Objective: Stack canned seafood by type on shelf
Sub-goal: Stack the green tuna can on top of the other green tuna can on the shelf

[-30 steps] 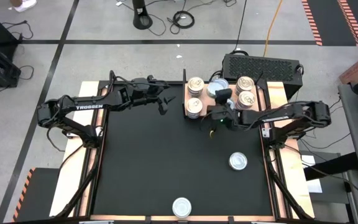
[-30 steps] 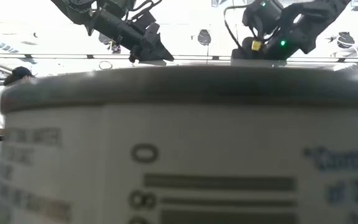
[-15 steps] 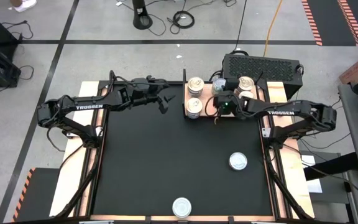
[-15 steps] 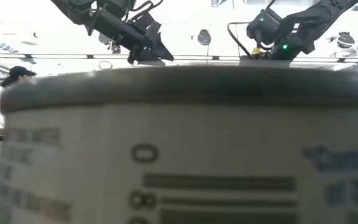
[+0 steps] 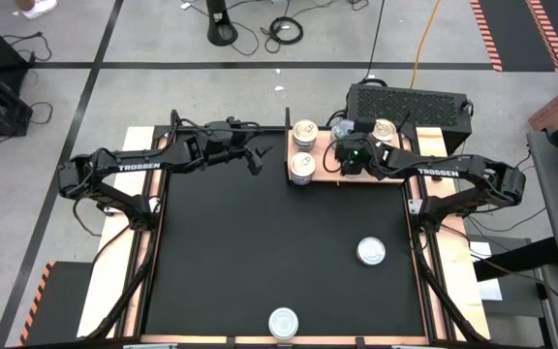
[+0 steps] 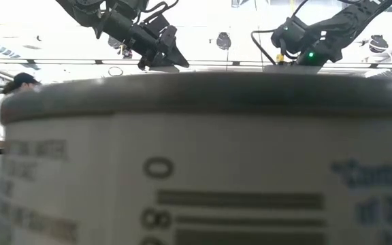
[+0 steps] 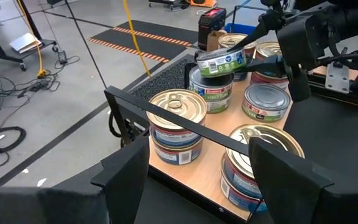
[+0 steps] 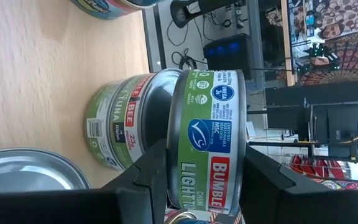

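**Operator:** Report the right gripper's position and jaw state.

**Technician:** Right gripper [image 5: 349, 152] is over the shelf [image 5: 324, 170] at the far edge of the tabletop [image 5: 260, 252]; its jaws are clamped on a green-labelled can [image 8: 207, 146]; this held can sits tilted just above a matching green can [image 7: 211, 92] standing on the board, close to it; contact between the two cannot be confirmed.

**Operator:** Left gripper?

**Technician:** Left gripper [image 5: 254, 160] hangs above the tabletop, just beside the shelf's left end; jaws spread wide, holding nothing.

**Operator:** Location of the remaining cans?

**Technician:** On the shelf: a two-high stack with gold top [image 7: 178, 127] at the rear left; a second gold-topped stack [image 7: 260, 165] in front of it; one single silver-topped can [image 7: 265, 101] next to the green can; further cans behind the right arm, partly hidden. Off the shelf: one silver-topped can [image 5: 371, 252] on the tabletop's right side; one can [image 5: 283, 323] at the near edge, filling most of the low view.
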Tool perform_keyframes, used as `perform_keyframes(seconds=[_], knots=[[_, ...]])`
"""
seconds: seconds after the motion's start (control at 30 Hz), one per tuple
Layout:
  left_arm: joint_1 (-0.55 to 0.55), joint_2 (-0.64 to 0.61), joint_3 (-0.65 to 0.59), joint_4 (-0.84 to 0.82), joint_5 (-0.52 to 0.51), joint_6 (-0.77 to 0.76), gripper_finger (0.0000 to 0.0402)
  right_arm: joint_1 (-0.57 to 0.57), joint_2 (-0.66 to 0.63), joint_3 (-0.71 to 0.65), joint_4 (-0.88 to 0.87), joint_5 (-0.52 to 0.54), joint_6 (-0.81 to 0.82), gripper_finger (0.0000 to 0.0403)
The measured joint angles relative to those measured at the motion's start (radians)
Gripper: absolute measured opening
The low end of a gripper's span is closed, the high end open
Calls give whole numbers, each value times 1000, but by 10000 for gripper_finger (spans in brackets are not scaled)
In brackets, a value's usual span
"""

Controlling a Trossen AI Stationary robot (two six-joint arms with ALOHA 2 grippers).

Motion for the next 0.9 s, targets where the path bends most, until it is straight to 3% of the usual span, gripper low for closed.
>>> perform_keyframes(seconds=[0.6, 0.9], knots=[[0, 0, 0, -2, 0, -1, 276, 0, 0, 0, -1, -29, -56, 139], [0, 0, 0, -4, 0, 0, 276, 1, 2, 0, -9, -35, -56, 201]])
